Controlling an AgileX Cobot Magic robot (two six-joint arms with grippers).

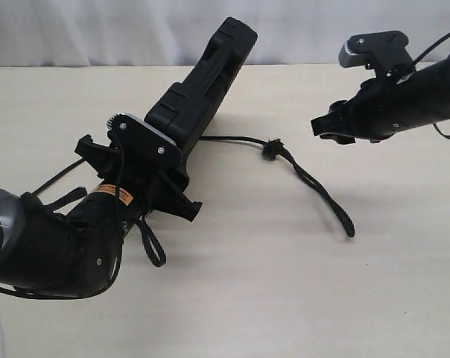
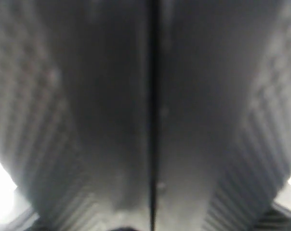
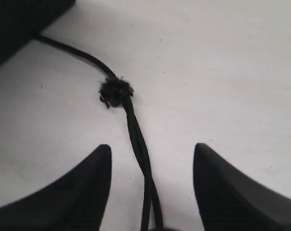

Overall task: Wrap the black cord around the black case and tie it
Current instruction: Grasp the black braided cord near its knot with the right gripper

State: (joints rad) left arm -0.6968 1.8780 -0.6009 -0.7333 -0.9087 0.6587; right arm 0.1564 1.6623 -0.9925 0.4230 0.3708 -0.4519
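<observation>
The black case [image 1: 210, 74] stands on edge, slanting away across the table, and fills the left wrist view [image 2: 112, 106]. My left gripper [image 1: 161, 156] is shut on its near end, with ribbed finger pads [image 2: 25, 125] on either side. The black cord [image 1: 240, 139] comes out from under the case to a fuzzy knot [image 1: 271, 149], then runs doubled to a loop end [image 1: 349, 231]. My right gripper [image 1: 331, 128] hovers open to the right of the knot. In its wrist view the doubled cord [image 3: 136, 139] lies on the table between its spread fingertips [image 3: 103, 153], past the knot [image 3: 115, 91].
Another loop of cord [image 1: 154, 252] and a strand [image 1: 57, 177] lie beside my left arm. The pale table [image 1: 284, 298] ends at a white curtain [image 1: 98, 30] behind the case.
</observation>
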